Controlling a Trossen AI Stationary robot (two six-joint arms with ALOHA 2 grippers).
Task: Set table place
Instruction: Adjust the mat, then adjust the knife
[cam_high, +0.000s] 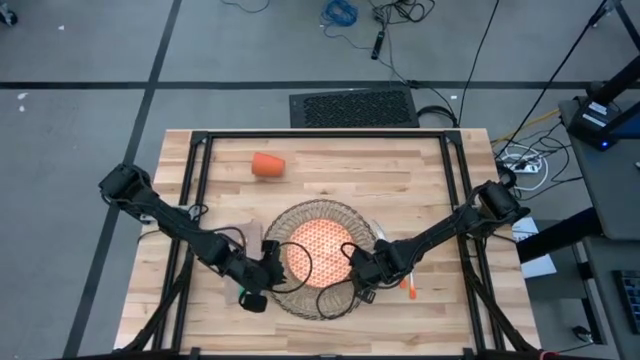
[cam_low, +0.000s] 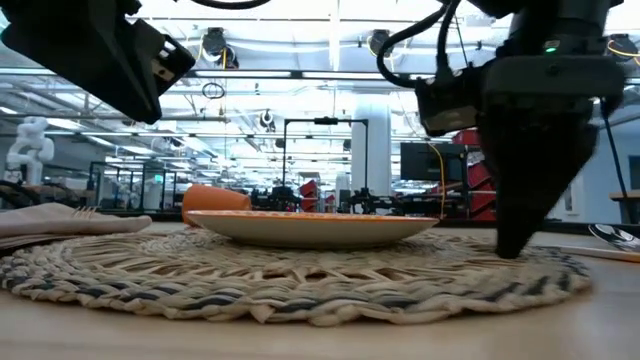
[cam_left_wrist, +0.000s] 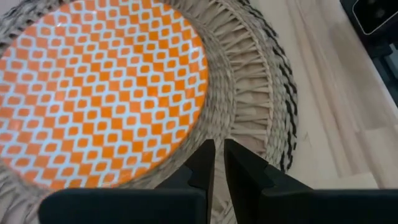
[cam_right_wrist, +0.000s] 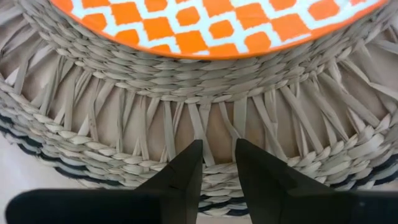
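Table (cam_high: 330, 180) setting is seen partly done: the woven placemat (cam_high: 322, 215) is laid near the front middle of the wooden top, and the orange-patterned plate (cam_high: 315, 252) is seated at the placemat's centre. The left gripper (cam_left_wrist: 218, 163) is held well above the placemat's left border, just beside the plate's rim, with its fingers drawn nearly together and nothing pinched between them. The right gripper (cam_right_wrist: 217, 163) is lowered to the placemat's right border, its fingers a little apart and likewise empty; in the low view its tip appears to touch or nearly touch the weave.

The orange cup (cam_high: 267, 165) is found lying on its side well behind the placemat, toward its left, not yet stood in its spot. The beige napkin (cam_low: 70, 220) is seen at the placemat's left edge, largely hidden under the left arm from above. An orange-handled utensil (cam_high: 410, 288) lies just right of the placemat; which piece it is cannot be told. A green item (cam_high: 243, 295) is glimpsed by the placemat's left front.

By this evidence, mat and plate are judged laid, with the mat still being adjusted, while the cup and probably the cutlery are left to be arranged.
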